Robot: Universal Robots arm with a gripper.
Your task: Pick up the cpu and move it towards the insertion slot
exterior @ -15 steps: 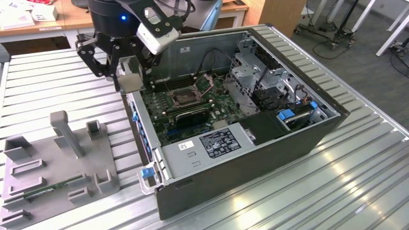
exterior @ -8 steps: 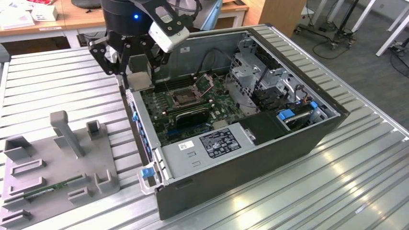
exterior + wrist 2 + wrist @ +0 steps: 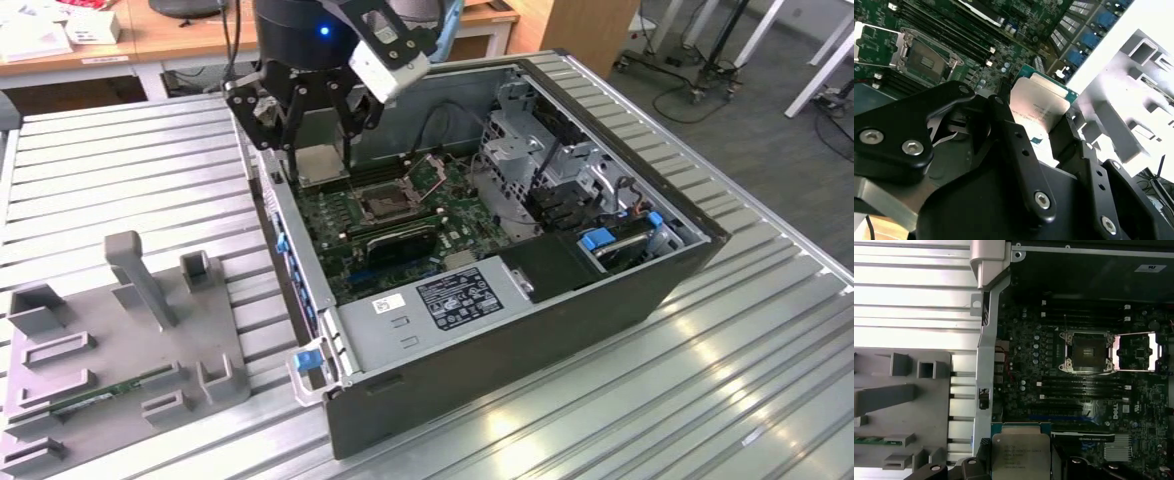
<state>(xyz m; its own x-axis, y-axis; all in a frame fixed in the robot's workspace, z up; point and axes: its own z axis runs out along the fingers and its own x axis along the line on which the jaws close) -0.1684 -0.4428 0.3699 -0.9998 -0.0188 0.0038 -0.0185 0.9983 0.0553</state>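
The cpu is held by its edges between closed gripper fingers above the board, short of the slot; judged light, rigid, fragile underneath, so edge grip suits.

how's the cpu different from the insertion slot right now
The cpu has a pale silvery metal top; the insertion slot has a dark centre inside a metal frame. The cpu is held up in the gripper, over the case edge; the insertion slot lies fixed in the green board, open and unfilled. Both are square.
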